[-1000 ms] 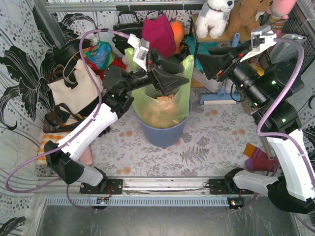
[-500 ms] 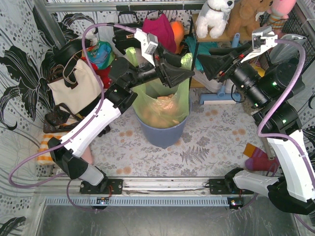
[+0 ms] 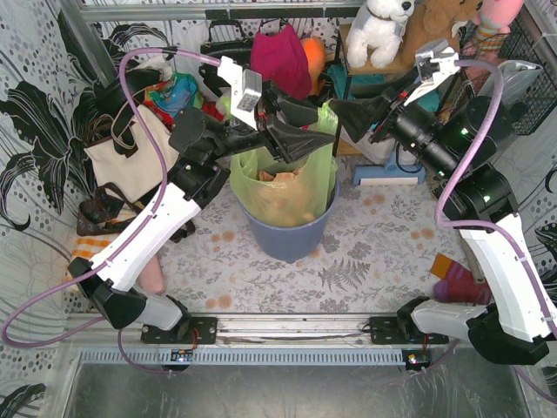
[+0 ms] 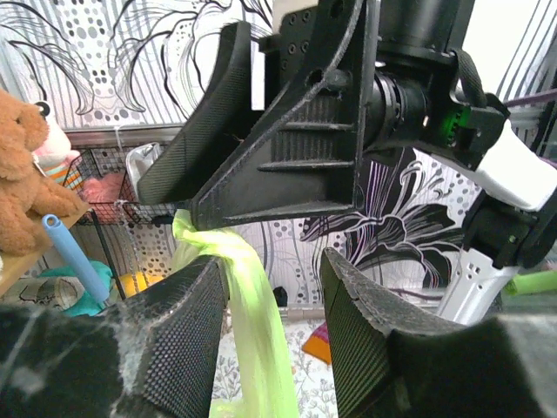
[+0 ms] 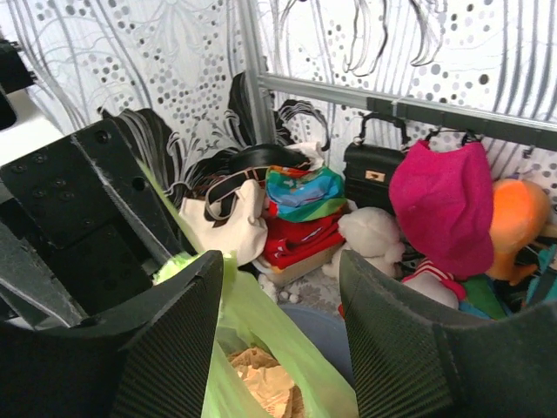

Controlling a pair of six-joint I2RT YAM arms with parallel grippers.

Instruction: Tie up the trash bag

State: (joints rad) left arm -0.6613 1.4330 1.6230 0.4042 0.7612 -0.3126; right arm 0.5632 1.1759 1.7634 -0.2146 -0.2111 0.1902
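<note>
The trash bag (image 3: pixel 283 187) is thin light-green plastic, standing in a blue-grey round bin (image 3: pixel 287 235) with tan crumpled scraps (image 5: pixel 261 383) inside. My left gripper (image 3: pixel 318 131) hovers over the bag's top, and its jaws are apart. A pulled-up green strand of the bag (image 4: pixel 252 331) runs between them, lying against the left finger (image 4: pixel 174 340). My right gripper (image 3: pixel 336 109) meets it from the right, also open. The bag's rim (image 5: pixel 222 270) rests against its left finger (image 5: pixel 165 348), with the bag's mouth below the gap.
A cream tote bag (image 3: pixel 130 157) leans at the left wall. Behind the bin are a pink hat (image 3: pixel 280 61), a black handbag (image 5: pixel 374 170) and plush toys (image 3: pixel 379 30). A striped sock (image 3: pixel 457 279) lies at the right.
The right gripper has swung left, up to the bag's rim and the left gripper. The left gripper has shifted slightly and its jaws have narrowed a little around the green strand.
</note>
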